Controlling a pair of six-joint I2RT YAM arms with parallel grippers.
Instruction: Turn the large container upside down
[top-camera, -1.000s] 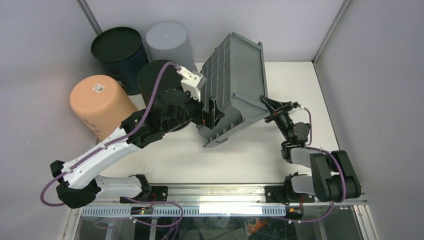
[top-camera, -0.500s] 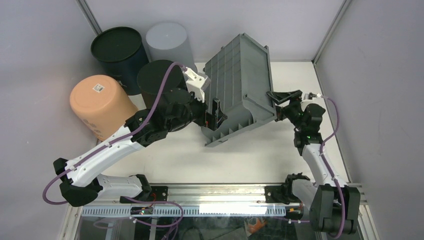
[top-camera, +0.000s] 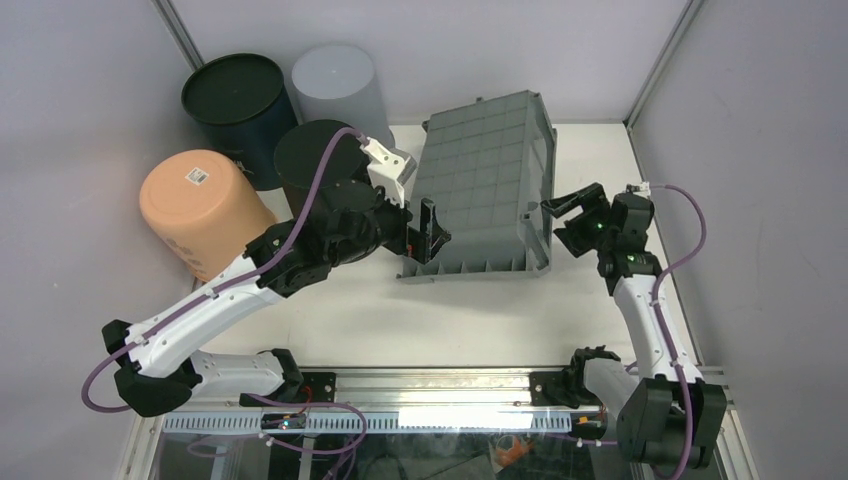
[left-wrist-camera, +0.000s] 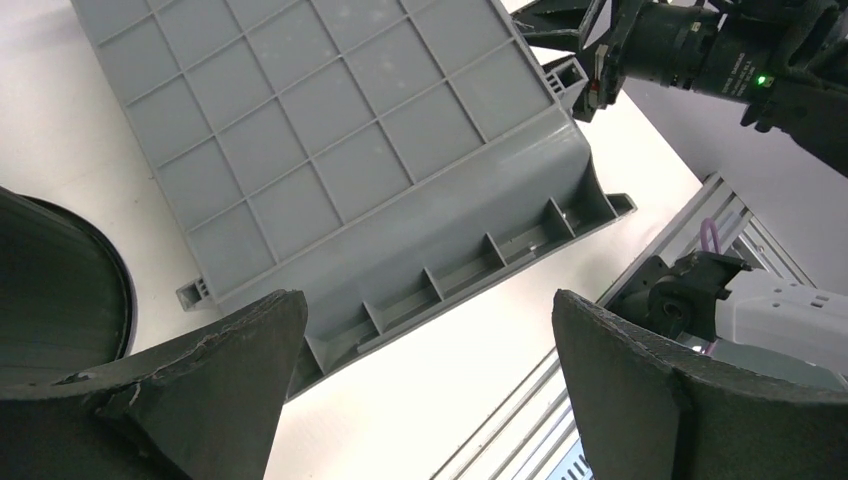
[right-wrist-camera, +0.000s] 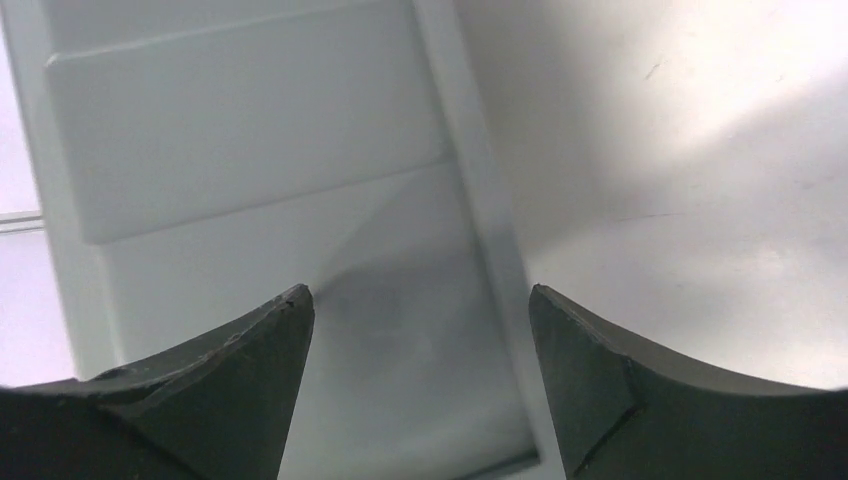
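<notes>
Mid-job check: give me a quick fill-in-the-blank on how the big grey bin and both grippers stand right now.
1. The large container rests on the table with its grid-ribbed underside facing ____.
2. The left gripper and the right gripper each sit beside the bin, both with jaws ____.
3. The round bucket with a sticker on it, at the far left, is ____ in colour.

Missing words: up; open; orange.

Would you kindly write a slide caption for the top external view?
Bin upside down, ribbed base up; left pincer and right pincer open at its sides.
</notes>
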